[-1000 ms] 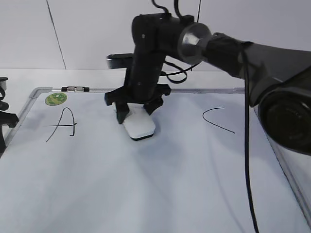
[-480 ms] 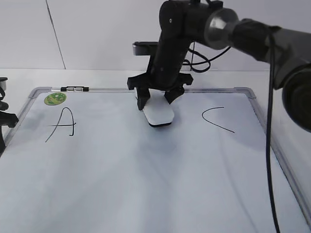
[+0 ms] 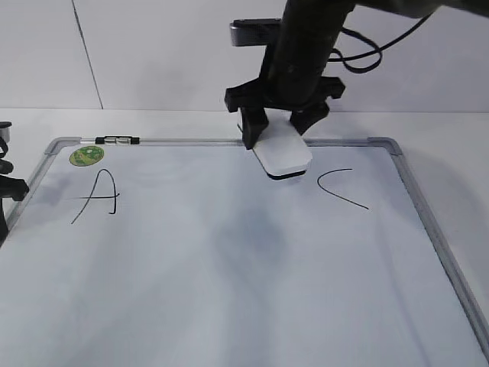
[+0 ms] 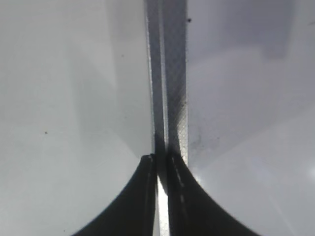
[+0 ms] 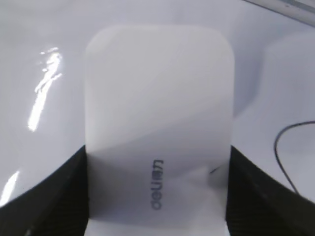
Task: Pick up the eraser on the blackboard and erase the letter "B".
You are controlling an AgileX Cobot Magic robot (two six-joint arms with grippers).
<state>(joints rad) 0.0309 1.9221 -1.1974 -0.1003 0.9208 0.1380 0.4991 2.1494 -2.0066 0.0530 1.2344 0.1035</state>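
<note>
Right end effector (image 3: 279,130) pinches the eraser (image 3: 283,154) by its long sides, near the top edge of the blackboard (image 3: 229,290), between the "A" (image 3: 98,196) and the "C" (image 3: 342,189). Eraser appears lifted clear of the surface, though contact cannot be confirmed; the right wrist view shows the grey lettering on its top, with a dark pad at each side. No letter "B" is visible anywhere: the middle of the board reads blank, only faint grey smudging. Judgement: erasing looks done, or nearly; what remains is setting the eraser down. Left end effector (image 4: 162,164) sits pressed together over the board's frame, idle.
</note>
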